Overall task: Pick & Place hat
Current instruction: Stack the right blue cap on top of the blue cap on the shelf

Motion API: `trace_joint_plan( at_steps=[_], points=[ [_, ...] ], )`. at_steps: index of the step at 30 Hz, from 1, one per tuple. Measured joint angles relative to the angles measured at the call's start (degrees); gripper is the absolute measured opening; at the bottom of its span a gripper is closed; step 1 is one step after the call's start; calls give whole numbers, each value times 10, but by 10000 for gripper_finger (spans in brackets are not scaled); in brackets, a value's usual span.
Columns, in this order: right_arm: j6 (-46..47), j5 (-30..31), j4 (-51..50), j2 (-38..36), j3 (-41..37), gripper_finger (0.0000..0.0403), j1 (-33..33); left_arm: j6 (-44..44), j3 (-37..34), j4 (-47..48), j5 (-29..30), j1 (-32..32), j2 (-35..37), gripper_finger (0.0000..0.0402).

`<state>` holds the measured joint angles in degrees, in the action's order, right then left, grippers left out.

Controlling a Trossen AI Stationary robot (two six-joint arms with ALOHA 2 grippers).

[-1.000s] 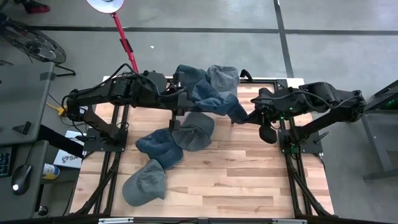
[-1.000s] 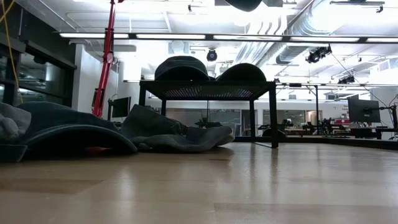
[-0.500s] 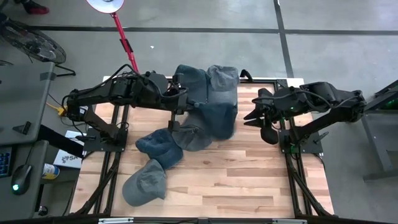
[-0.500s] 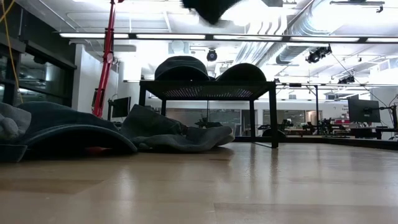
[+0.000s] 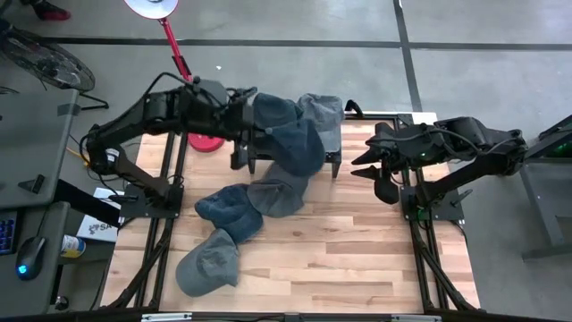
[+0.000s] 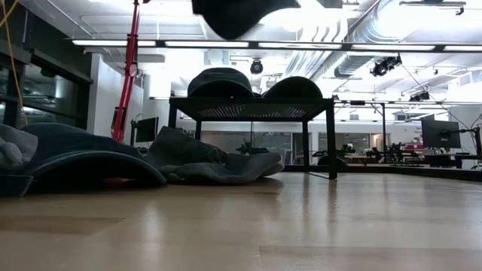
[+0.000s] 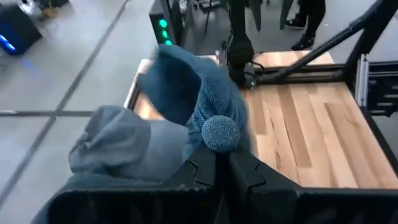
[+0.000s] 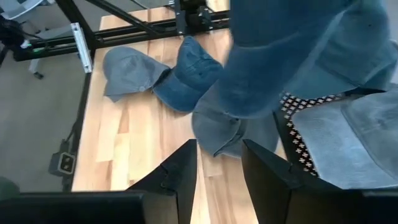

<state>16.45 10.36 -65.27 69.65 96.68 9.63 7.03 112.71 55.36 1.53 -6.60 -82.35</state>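
My left gripper [image 5: 251, 131] is raised over the black mesh rack [image 5: 338, 152] at the table's far side and is shut on a blue denim hat [image 5: 288, 136], which shows at the top of the low view [image 6: 241, 11]. A grey hat [image 5: 322, 109] lies crown up on the rack. Three more denim hats [image 5: 277, 192] [image 5: 231, 213] [image 5: 210, 259] lie on the wood. My right gripper [image 5: 360, 165] is open, slanting down, to the right of the rack and apart from the held hat [image 8: 280, 56]. My left gripper [image 7: 216, 163] pinches the blue hat's cloth between its two shut fingers, right beside the round crown button [image 7: 221, 132]. It comes at the hat from the table's left. The hat is lifted clear and hangs slack beyond the fingers, above the rack.
The rack's mesh top [image 8: 305, 106] and legs [image 6: 330, 143] stand at the far middle of the table, with two hats on it in the low view [image 6: 218, 79] [image 6: 294, 84]. A red lamp stand [image 5: 179, 63] rises beyond the far left corner. Bare wood [image 5: 357, 259] lies near and right.
The blue hat was stretched between both grippers. My right gripper opened, let go of its end and stayed about where it was. My left gripper moved a little left and far, and the hat swung in and now hangs from it over the rack.
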Motion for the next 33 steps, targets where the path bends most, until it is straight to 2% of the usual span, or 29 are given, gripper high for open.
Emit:
trace_joint_plan(
  at_steps=[4,12,21,33],
  points=[
    [-4,16,0,0,0,118,0,0,7,11,-54,-41,1,4],
    [-4,31,0,0,0,117,0,47,55,55,-116,-95,-3,4],
    [-4,32,0,0,0,117,0,95,68,100,-233,-162,-3,4],
    [-4,60,0,0,0,118,0,114,69,127,-273,-235,-21,4]
  ],
)
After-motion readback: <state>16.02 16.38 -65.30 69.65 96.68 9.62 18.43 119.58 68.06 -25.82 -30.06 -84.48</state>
